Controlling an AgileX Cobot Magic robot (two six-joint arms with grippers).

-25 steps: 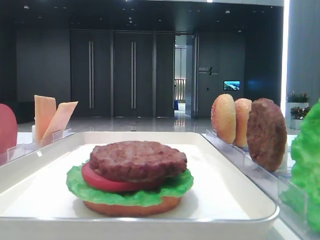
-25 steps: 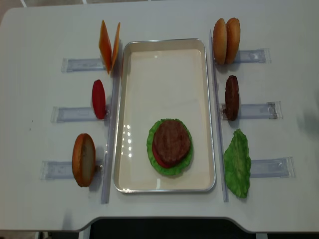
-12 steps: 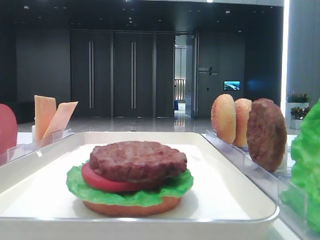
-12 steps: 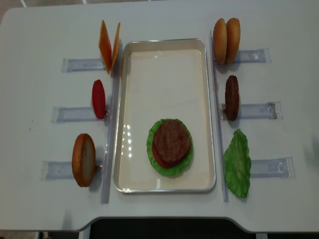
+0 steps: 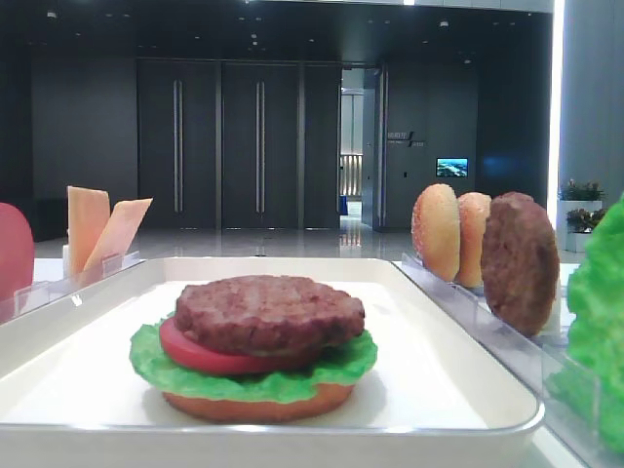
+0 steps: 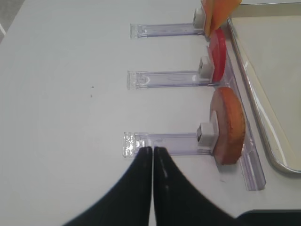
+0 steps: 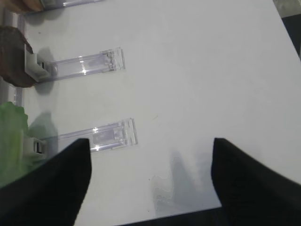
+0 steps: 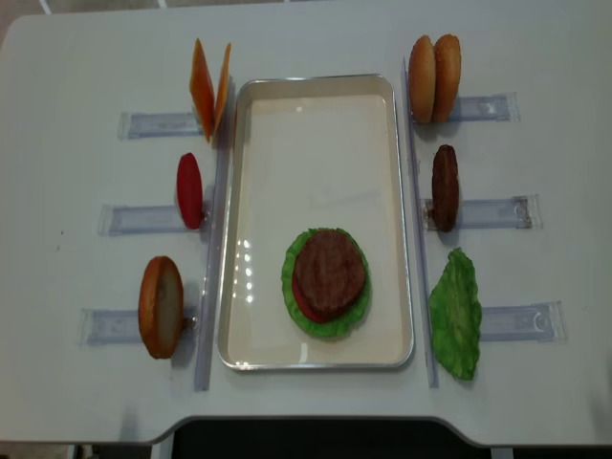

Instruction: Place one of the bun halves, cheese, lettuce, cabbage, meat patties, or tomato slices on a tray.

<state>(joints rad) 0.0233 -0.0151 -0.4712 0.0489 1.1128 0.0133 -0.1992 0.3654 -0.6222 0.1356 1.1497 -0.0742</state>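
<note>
While both arms hang back off the near edge of the bench (image 8: 86, 57), nothing is gripped. Left gripper (image 6: 153, 149) – jaws pressed together, empty – hovers just short of the near-left rack's (image 6: 162, 142) outer end; the bun half (image 6: 229, 125) stands on edge at the far end of that rack, off to the right, disc face toward the gripper, rim up. Cheese (image 8: 208, 88) and tomato slice (image 8: 189, 189) stand in racks beyond. Tray (image 8: 311, 86) mid-bench holds the stack w/ patty (image 8: 328, 272) on top; its far half is bare, glossy. Right gripper (image 7: 150, 179) – jaws wide, empty – sits outboard of the lettuce (image 7: 10, 141). Likely next: top bun – left arm looks nearer.
</note>
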